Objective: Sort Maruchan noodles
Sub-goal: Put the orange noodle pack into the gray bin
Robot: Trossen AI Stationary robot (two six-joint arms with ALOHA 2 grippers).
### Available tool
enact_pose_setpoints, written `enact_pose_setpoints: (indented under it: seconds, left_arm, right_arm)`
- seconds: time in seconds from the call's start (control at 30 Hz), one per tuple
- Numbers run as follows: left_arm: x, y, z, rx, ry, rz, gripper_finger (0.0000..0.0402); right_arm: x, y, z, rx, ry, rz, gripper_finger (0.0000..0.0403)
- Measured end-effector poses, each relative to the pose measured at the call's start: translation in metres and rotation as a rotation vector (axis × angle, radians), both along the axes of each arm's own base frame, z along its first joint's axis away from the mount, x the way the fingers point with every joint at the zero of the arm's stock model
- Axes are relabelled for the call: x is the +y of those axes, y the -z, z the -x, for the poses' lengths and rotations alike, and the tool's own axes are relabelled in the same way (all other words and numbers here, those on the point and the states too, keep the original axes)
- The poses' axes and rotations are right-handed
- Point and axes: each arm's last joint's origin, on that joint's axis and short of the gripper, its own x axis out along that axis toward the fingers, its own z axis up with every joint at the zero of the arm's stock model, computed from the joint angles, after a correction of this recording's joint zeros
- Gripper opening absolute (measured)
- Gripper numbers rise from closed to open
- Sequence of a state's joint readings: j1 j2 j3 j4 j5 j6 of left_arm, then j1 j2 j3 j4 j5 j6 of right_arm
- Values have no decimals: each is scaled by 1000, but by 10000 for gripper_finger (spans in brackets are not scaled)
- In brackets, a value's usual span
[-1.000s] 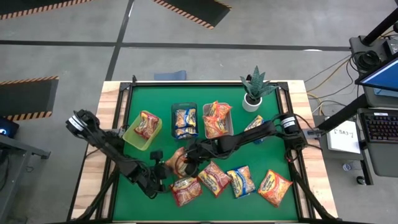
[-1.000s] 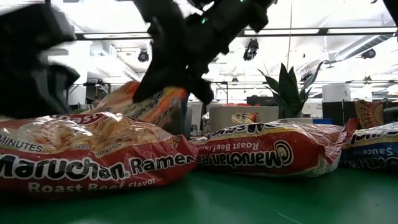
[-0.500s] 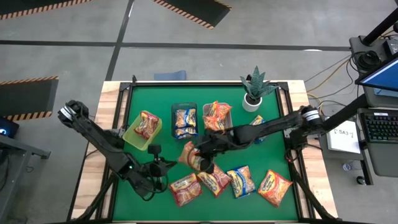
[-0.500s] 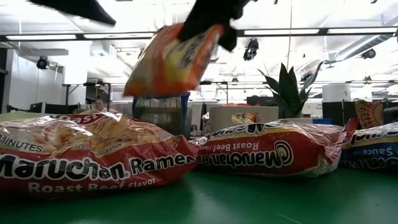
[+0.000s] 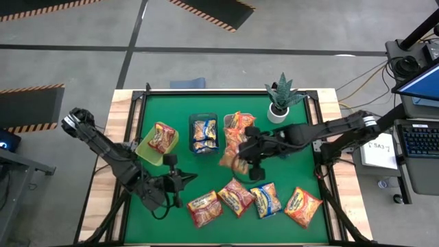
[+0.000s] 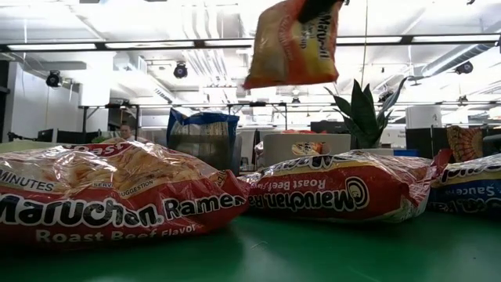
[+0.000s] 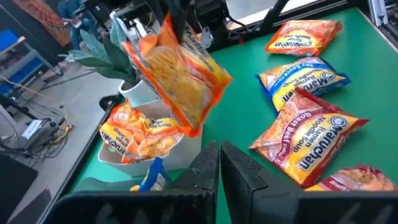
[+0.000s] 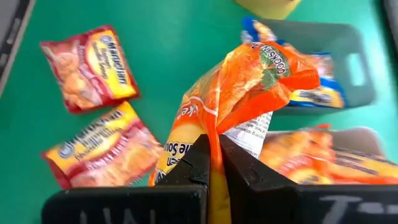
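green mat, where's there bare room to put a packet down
Bare green mat runs along the far edge left of the potted plant, and down the left side below the yellow-green bin around the shut left gripper. Crowded: the near row of loose packets and the three bins, where the right gripper holds an orange packet.

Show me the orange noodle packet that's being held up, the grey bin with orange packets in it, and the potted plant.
orange noodle packet (image 8: 231, 102), right wrist view, on its crinkled upper body.
grey bin (image 5: 254, 141), high view, on its right rim.
potted plant (image 5: 282, 92), high view, on its green leaves.
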State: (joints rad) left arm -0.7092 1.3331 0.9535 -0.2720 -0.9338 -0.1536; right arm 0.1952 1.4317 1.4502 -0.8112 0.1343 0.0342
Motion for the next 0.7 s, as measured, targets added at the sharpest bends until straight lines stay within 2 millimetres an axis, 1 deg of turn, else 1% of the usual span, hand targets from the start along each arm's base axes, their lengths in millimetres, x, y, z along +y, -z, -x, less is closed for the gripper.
enact_pose_setpoints:
  seconds: [0.13,0.23,0.33,0.47,0.6,0.7]
  left_arm:
    - [6,-2,-7,-12,-15,-19,0]
    - [11,-3,-11,-17,-31,-29,0]
    - [15,-3,-14,-15,-50,-31,0]
    - [20,-3,-17,-15,-69,-31,0]
    - [24,-3,-19,-14,-85,-34,0]
    - [26,-3,-20,-16,-93,-32,0]
  right_arm:
    - [-7,-5,10,3,-18,59,9]
    - [-12,-2,16,10,-40,95,9]
    - [-20,7,23,33,-34,141,9]
    - [-33,23,28,44,9,256,9]
    - [-47,31,29,33,-21,327,8]
    - [-56,40,28,68,-40,350,8]
